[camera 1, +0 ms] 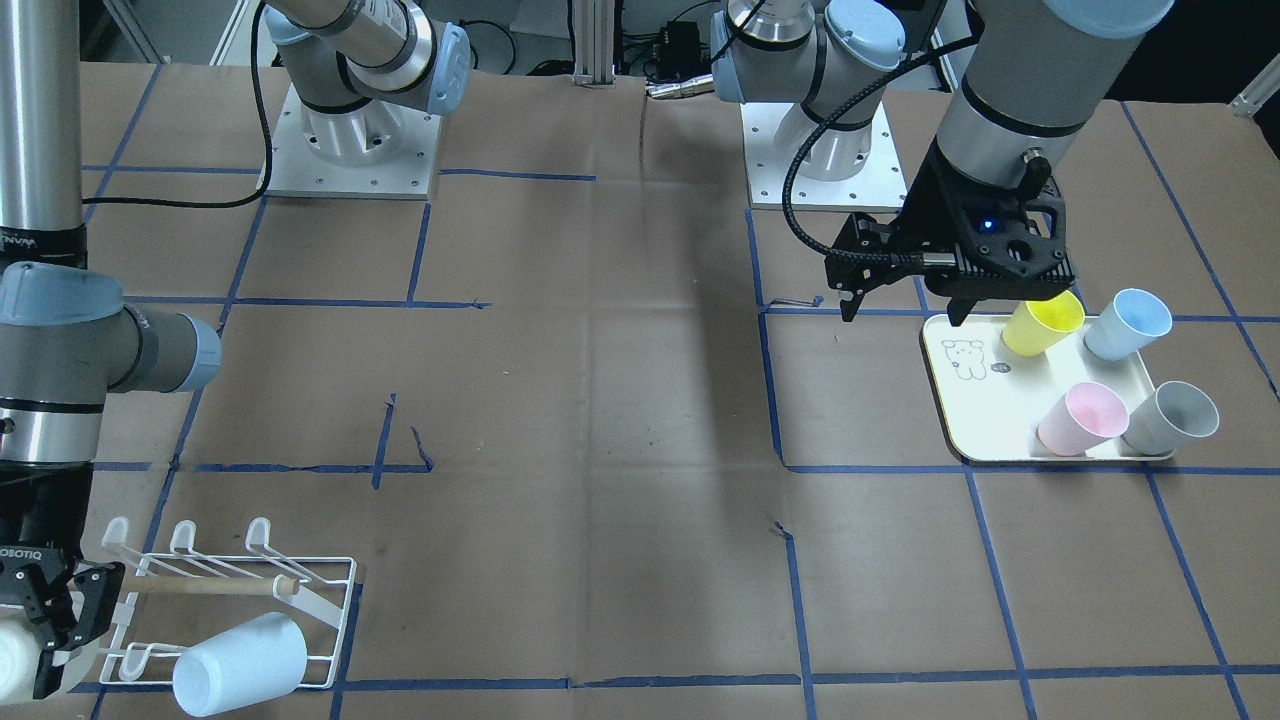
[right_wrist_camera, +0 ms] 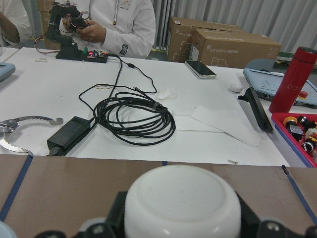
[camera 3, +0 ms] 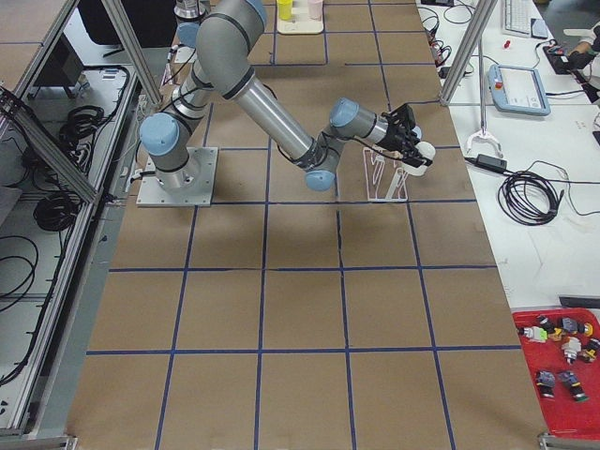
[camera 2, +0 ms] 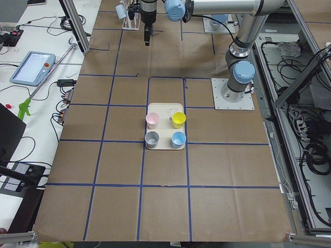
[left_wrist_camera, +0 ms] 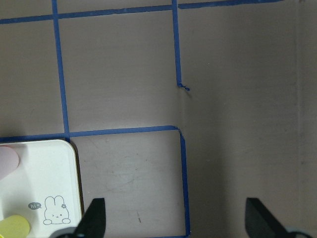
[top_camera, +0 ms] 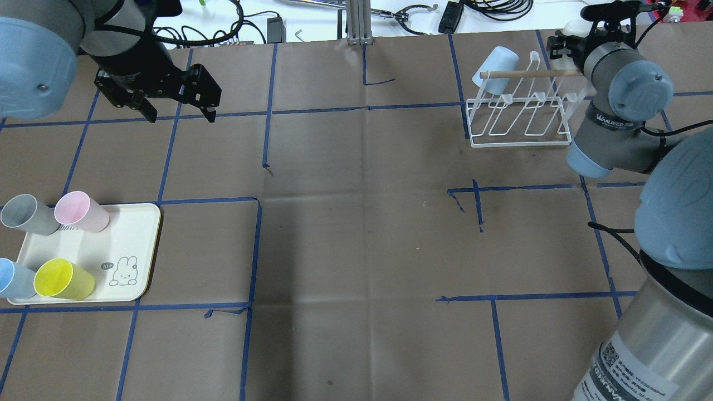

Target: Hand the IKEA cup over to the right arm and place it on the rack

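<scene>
Start at the far left of the overhead view. The tray [top_camera: 131, 245] carries the grey cup [top_camera: 28, 214], pink cup [top_camera: 81, 211], blue cup [top_camera: 14, 278] and yellow cup [top_camera: 64, 278], and none of them matters for this step. Just beyond it, the left fingers [top_camera: 203, 103] hang spread wide over bare counter [top_camera: 362, 223], off the tray's corner, with nothing between them. Leave that arm out of this.

The work is at the far right. The rack [top_camera: 518, 100] has a pale blue cup [top_camera: 496, 69] hung tilted on its leftmost prong. The middle prongs look free, and the dowel [top_camera: 529, 73] runs across above them. The right fingers [camera 1: 88, 605] are closed on the white cup [right_wrist_camera: 182, 201]. It sits at the rack's right end, towards the operators' side, and is already on the end prong. The wrist view shows only its rounded closed end, so judge where the mouth points from the side view.

I would keep to the rightmost prong, which is nearest the hand and well apart from the pale blue cup.
- Keep clear of the dowel. The wrist is close to the dowel's right end, and a nudge there would likely shift this light wire rack.
- Open only once the wire carries the cup.
</scene>
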`<control>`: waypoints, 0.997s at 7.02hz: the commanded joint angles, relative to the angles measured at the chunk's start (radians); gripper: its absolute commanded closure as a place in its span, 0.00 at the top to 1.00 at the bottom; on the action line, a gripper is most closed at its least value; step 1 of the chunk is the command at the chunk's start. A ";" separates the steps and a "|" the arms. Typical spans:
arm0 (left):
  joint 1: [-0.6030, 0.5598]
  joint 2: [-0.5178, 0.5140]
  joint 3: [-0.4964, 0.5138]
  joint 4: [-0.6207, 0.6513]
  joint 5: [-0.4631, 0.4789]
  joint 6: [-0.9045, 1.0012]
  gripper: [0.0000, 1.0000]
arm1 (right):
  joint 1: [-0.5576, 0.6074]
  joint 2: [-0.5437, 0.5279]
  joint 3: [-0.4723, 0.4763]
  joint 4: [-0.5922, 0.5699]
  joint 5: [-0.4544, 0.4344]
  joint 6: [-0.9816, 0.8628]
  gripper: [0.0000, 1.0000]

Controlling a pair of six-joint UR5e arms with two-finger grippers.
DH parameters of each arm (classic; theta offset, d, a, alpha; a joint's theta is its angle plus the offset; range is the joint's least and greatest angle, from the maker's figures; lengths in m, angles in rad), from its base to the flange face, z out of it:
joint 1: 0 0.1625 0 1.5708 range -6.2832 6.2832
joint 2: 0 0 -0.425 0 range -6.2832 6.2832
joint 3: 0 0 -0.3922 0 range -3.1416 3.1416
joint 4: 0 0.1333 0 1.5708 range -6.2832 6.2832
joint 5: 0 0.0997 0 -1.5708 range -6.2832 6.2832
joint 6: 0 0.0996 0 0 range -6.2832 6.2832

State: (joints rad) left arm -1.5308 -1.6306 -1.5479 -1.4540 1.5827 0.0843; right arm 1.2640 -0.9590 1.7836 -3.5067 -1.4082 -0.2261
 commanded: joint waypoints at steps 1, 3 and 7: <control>0.000 0.000 0.000 0.021 -0.001 0.000 1.00 | 0.002 -0.004 -0.006 0.000 0.000 0.007 0.99; 0.000 0.002 0.000 0.021 -0.001 0.000 1.00 | 0.002 -0.009 -0.010 0.015 0.000 0.007 1.00; 0.000 0.005 -0.001 0.021 -0.001 0.000 1.00 | 0.020 -0.134 -0.042 0.305 -0.006 -0.001 1.00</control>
State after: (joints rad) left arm -1.5309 -1.6274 -1.5487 -1.4327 1.5815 0.0844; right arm 1.2822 -1.0384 1.7558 -3.3672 -1.4121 -0.2246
